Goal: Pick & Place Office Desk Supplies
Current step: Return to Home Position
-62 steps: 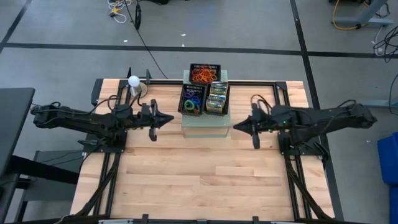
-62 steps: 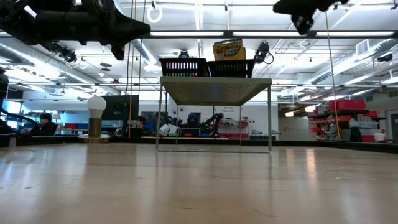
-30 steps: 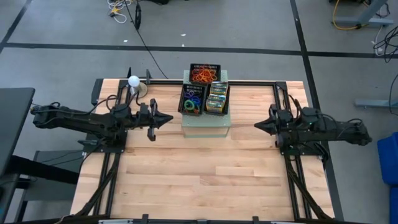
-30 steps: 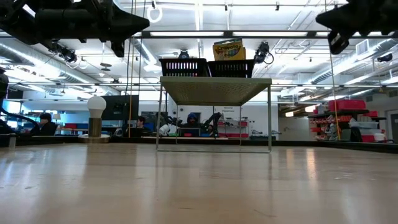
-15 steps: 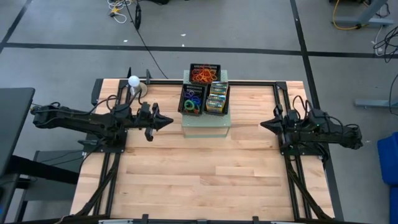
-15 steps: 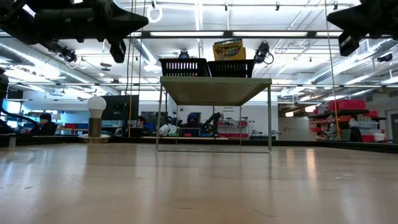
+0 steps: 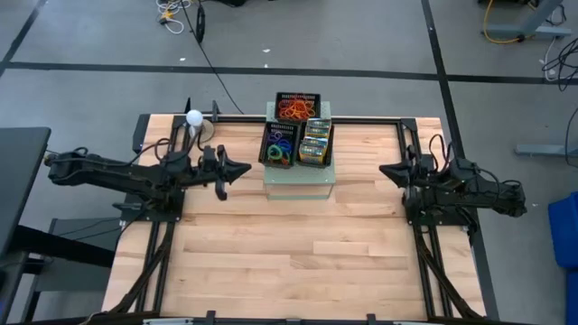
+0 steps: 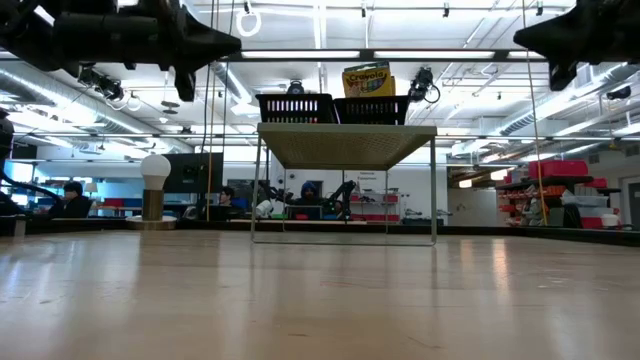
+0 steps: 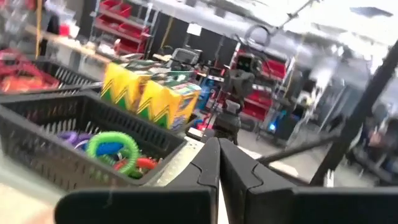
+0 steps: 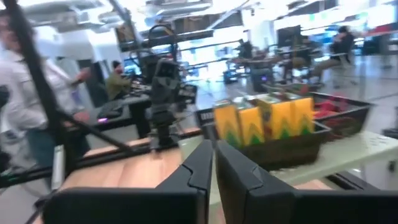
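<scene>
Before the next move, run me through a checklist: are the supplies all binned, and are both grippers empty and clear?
1. Left gripper empty: ok, shut on nothing.
2. Right gripper empty: ok, shut on nothing.
3. Both clear of the pale-green box: ok, one on each side, not touching.
4. Rubber bands in the far tray: ok.
5. Coloured loops in the near left tray, crayon boxes in the near right tray: ok.
6. Loose supplies on the table: none visible, ok.

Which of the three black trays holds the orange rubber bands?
The lone tray at the high view's top; the two below hold coloured loops and crayon boxes.
</scene>
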{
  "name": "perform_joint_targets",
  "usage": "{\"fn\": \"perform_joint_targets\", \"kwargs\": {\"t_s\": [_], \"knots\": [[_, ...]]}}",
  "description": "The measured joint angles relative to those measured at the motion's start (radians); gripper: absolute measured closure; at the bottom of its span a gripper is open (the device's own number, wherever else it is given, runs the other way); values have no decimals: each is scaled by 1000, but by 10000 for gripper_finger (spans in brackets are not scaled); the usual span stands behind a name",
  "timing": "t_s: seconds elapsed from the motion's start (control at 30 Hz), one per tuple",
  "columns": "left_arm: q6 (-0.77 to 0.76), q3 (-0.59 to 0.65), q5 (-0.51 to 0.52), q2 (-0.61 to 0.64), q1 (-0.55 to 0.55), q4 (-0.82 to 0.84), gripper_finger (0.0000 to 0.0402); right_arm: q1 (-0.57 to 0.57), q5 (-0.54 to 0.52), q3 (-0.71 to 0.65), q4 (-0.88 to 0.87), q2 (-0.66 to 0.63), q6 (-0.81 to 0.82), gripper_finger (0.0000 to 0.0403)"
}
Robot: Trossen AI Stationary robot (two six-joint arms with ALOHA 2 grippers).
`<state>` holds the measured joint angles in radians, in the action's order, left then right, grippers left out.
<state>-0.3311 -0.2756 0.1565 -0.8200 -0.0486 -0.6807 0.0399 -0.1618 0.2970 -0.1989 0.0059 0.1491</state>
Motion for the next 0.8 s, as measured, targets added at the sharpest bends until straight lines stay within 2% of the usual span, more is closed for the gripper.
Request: {"fn": "perform_joint_targets", "kwargs": {"t_s": [0.17, 0.33, 0.43, 0.63, 0.7, 0.8], "knots": [[123, 0, -6, 12, 27, 48, 397, 0, 80, -50, 57, 0, 9, 398], [150, 0, -20, 79, 37, 205, 398, 0, 107, -182, 245, 8, 33, 399], [175, 0, -19, 139, 36, 244, 398, 0, 112, -221, 333, 7, 47, 400], [251, 1, -56, 285, 36, 357, 398, 0, 115, -220, 328, 6, 28, 401], [260, 37, -56, 332, 36, 341, 398, 0, 115, -219, 311, 6, 23, 401], [217, 171, -56, 413, 35, 201, 398, 0, 115, -219, 290, 7, 20, 401]]}}
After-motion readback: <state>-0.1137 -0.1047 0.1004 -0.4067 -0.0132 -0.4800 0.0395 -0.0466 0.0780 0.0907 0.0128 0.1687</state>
